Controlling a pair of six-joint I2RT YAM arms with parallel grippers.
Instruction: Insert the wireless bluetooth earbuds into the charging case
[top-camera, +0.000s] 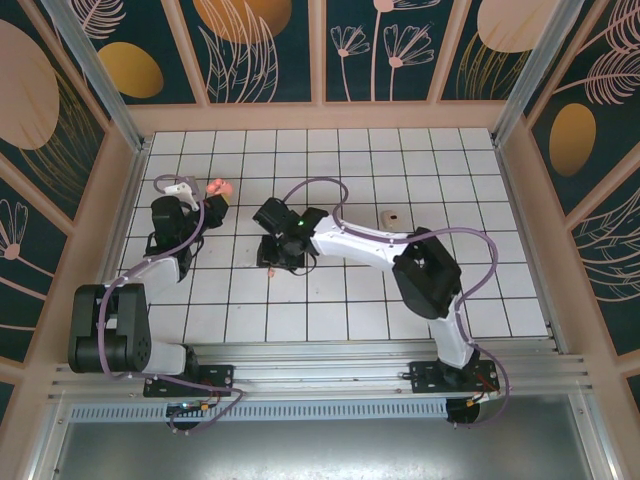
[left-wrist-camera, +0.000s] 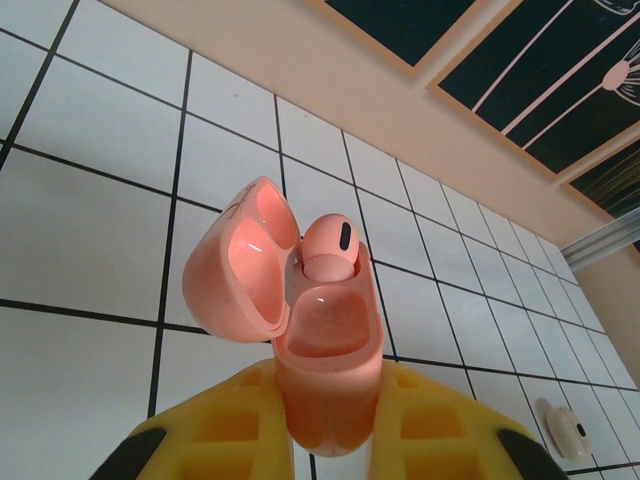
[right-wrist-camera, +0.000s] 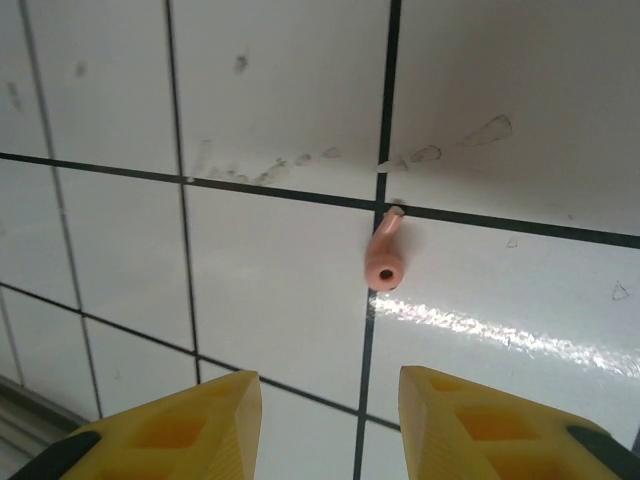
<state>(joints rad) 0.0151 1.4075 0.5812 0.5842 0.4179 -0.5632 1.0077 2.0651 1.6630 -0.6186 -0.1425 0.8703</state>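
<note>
My left gripper (left-wrist-camera: 330, 412) is shut on the lower body of the salmon-pink charging case (left-wrist-camera: 325, 345), which it holds off the tiles with the lid (left-wrist-camera: 240, 265) swung open to the left. One pink earbud (left-wrist-camera: 330, 250) sits in the case's far slot, and the near slot is bare. From above, the case (top-camera: 218, 187) is at the far left, at the left gripper (top-camera: 213, 198). A second pink earbud (right-wrist-camera: 384, 262) lies on a tile seam. My right gripper (right-wrist-camera: 328, 385) hangs open just short of it, its yellow fingers (right-wrist-camera: 215, 415) apart with nothing between them. Seen from above, the right gripper (top-camera: 274, 258) is at mid-table.
A pale rounded object (top-camera: 390, 217) with a dark spot lies on the tiles right of centre; in the left wrist view this pale object (left-wrist-camera: 567, 430) is at the lower right. Wooden walls (top-camera: 330, 115) enclose the white tiled floor (top-camera: 400, 290).
</note>
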